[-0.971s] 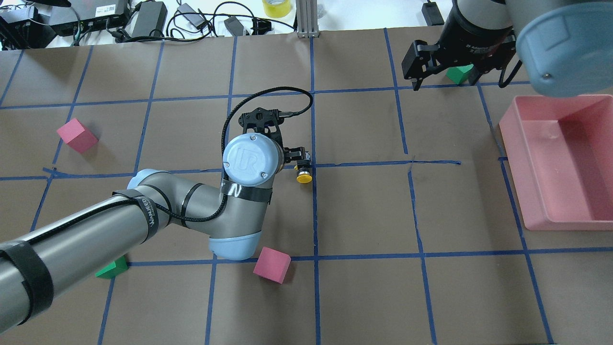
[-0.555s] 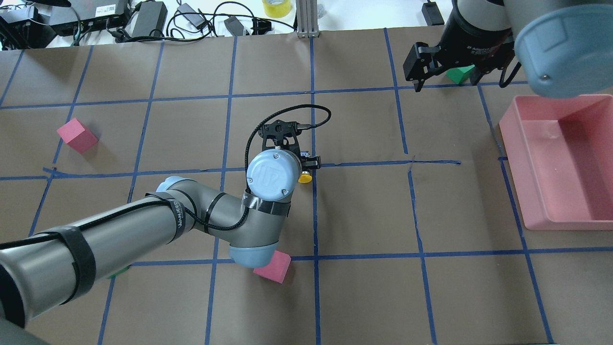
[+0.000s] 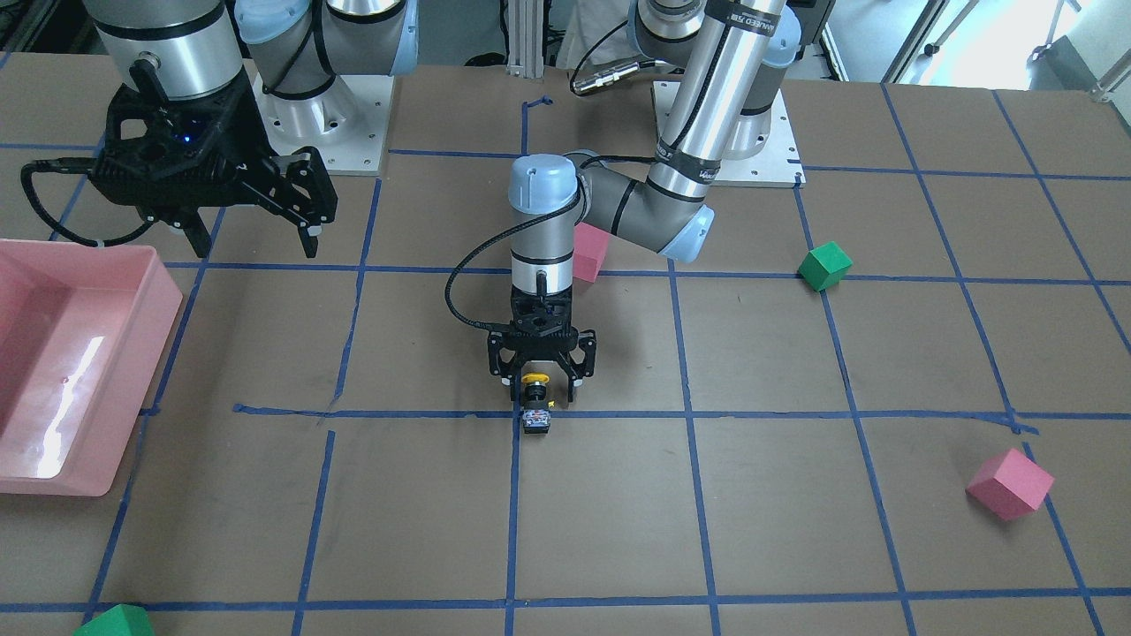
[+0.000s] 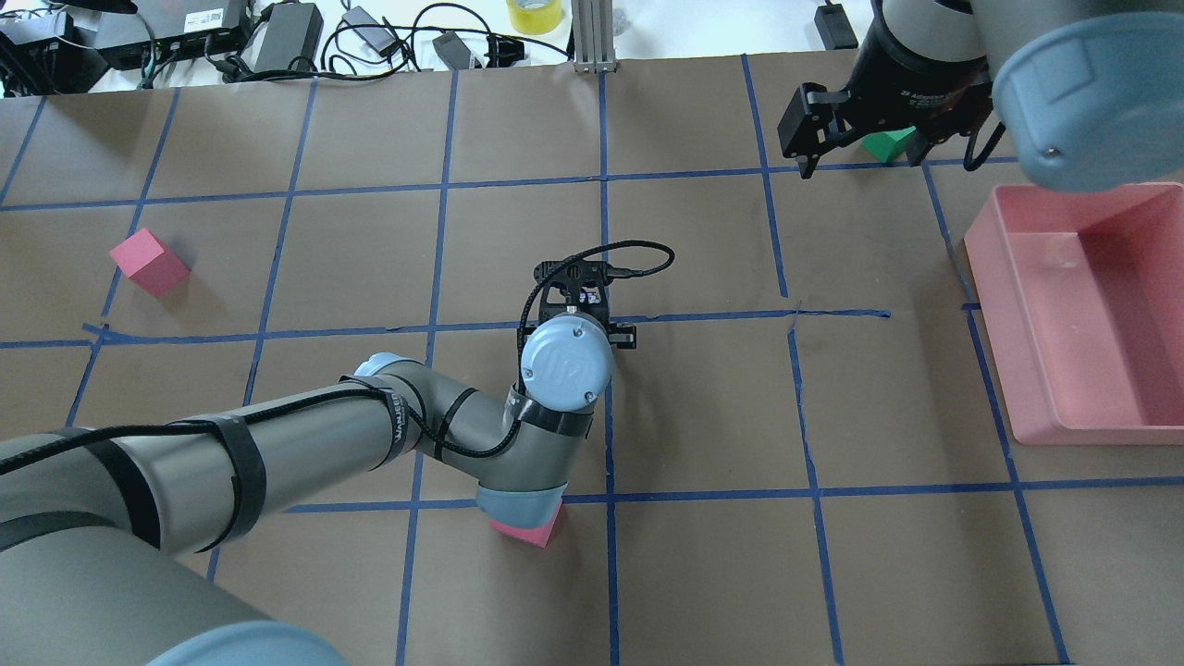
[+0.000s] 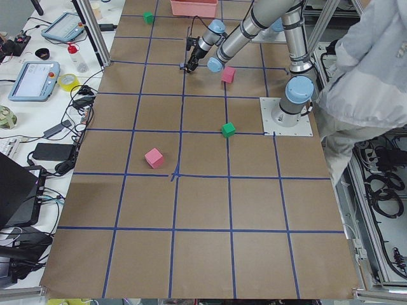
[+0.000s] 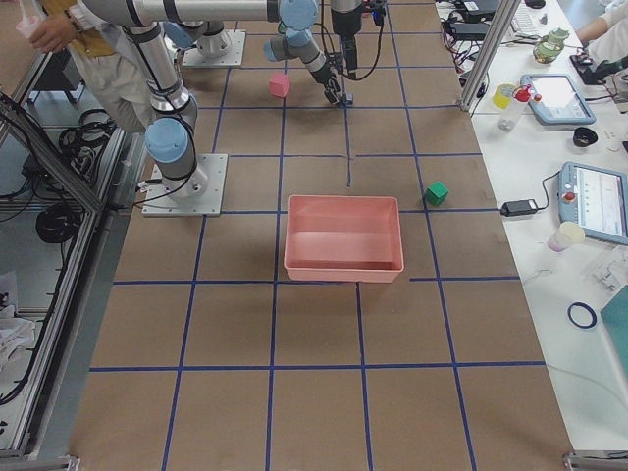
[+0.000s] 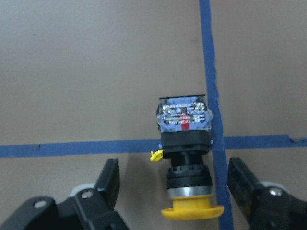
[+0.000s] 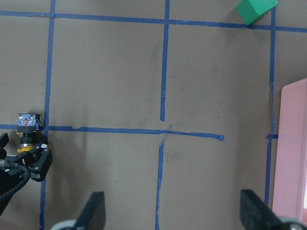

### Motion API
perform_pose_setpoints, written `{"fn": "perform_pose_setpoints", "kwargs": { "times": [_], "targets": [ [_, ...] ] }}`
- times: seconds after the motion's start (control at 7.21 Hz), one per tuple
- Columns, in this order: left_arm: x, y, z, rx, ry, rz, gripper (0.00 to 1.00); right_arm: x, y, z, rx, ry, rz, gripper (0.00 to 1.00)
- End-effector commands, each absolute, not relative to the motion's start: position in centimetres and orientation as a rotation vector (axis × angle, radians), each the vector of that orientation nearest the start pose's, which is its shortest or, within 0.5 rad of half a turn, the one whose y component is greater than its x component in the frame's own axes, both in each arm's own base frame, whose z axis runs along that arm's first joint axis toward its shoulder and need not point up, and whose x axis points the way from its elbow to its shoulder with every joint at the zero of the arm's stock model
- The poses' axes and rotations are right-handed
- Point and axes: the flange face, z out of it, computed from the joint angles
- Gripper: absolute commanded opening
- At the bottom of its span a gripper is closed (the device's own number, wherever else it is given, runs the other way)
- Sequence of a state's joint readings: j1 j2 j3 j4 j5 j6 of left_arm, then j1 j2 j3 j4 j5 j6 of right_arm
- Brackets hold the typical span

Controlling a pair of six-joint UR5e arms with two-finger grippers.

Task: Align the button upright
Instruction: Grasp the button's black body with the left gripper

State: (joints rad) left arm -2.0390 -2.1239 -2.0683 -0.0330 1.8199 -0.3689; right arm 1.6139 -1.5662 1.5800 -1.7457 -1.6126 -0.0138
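The button [image 7: 184, 143] lies on its side at a blue tape crossing, its yellow cap [image 3: 533, 380] towards the robot and its grey block base [image 3: 535, 420] away from it. My left gripper [image 3: 542, 394] is open and low over it, one finger [image 7: 109, 178] on each side of the cap end, not touching. In the overhead view my wrist hides the cap; only the base [image 4: 585, 298] peeks out. My right gripper [image 3: 254, 231] is open and empty, high above the far right of the table, and it also shows in the overhead view [image 4: 862, 143].
A pink bin [image 4: 986, 277] stands at the right edge. Pink cubes lie at the left [image 4: 148, 262] and under my left elbow [image 4: 525, 533]. One green cube [image 4: 886, 143] lies at the far right, another [image 3: 824, 266] near my left base. Cables lie beyond the table's far edge.
My left arm has swung right, so the wrist now sits over the button and hides its yellow cap from above. The button and the right arm have not moved.
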Motion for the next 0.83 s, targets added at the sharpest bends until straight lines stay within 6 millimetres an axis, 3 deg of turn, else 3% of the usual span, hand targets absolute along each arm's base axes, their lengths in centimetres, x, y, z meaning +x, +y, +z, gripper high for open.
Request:
{"fn": "perform_pose_setpoints", "kwargs": {
  "times": [0.0, 0.14, 0.28, 0.42, 0.69],
  "targets": [
    [-34.8, -44.1, 14.3, 0.077, 3.009, -0.842, 0.65, 15.1, -50.2, 50.0, -0.082, 3.169, -0.257, 1.00],
    [-34.7, -44.0, 14.7, 0.079, 3.011, -0.848, 0.47, 15.1, -50.2, 50.0, -0.082, 3.169, -0.257, 1.00],
    [-34.8, -44.0, 14.9, 0.077, 3.013, -0.848, 0.20, 15.1, -50.2, 49.9, -0.082, 3.169, -0.254, 1.00],
    [-34.8, -44.2, 16.0, 0.065, 3.015, -0.878, 0.00, 15.1, -50.2, 50.0, -0.082, 3.169, -0.257, 1.00],
    [-34.8, -44.3, 17.7, 0.052, 3.012, -0.913, 0.00, 14.9, -50.3, 49.8, -0.078, 3.170, -0.252, 1.00]
  ]
}}
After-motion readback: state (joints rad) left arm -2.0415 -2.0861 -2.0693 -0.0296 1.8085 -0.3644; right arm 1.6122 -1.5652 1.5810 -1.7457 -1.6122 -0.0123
